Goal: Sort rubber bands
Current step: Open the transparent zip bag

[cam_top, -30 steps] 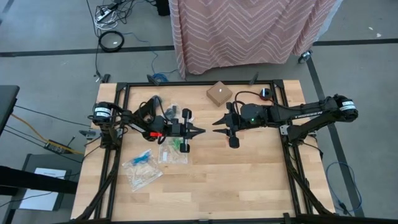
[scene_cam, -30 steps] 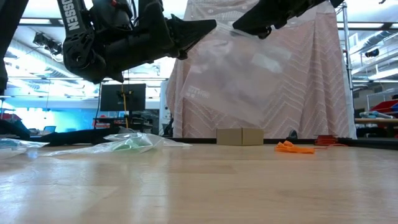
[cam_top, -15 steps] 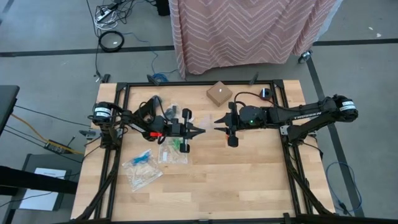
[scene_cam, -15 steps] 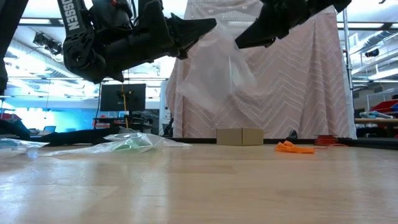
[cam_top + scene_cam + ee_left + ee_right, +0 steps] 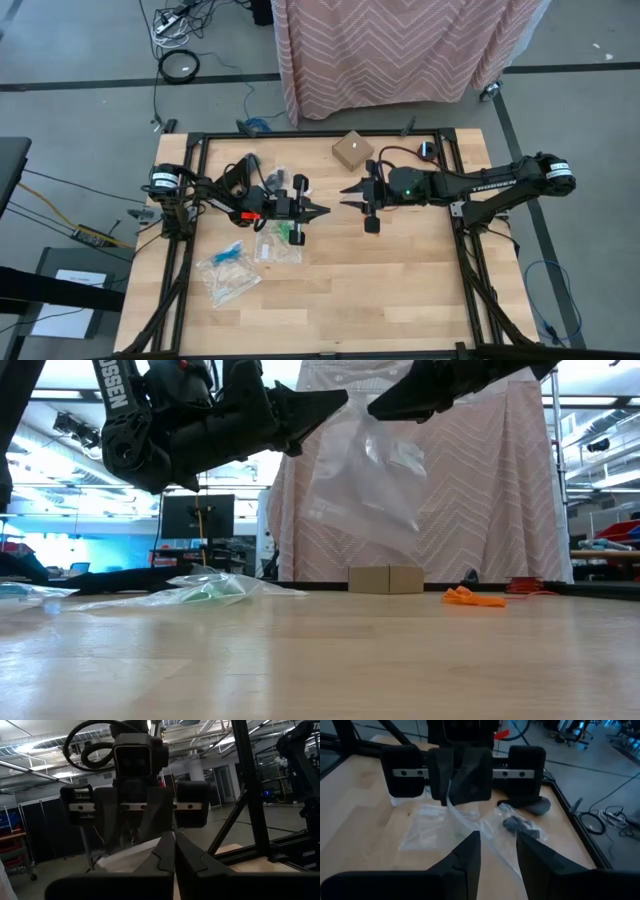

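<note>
We hold a clear bag (image 5: 365,485) up between the clenched left end effector (image 5: 322,211) and the half-open right end effector (image 5: 345,189), orange rubber bands (image 5: 473,597) lying far right on the table (image 5: 400,280), so spread it gently.

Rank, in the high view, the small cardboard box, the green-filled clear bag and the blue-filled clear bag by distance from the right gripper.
From the right gripper:
1. Small cardboard box, at the table's far edge.
2. Green-filled clear bag, under the left gripper.
3. Blue-filled clear bag, farther left.
</note>
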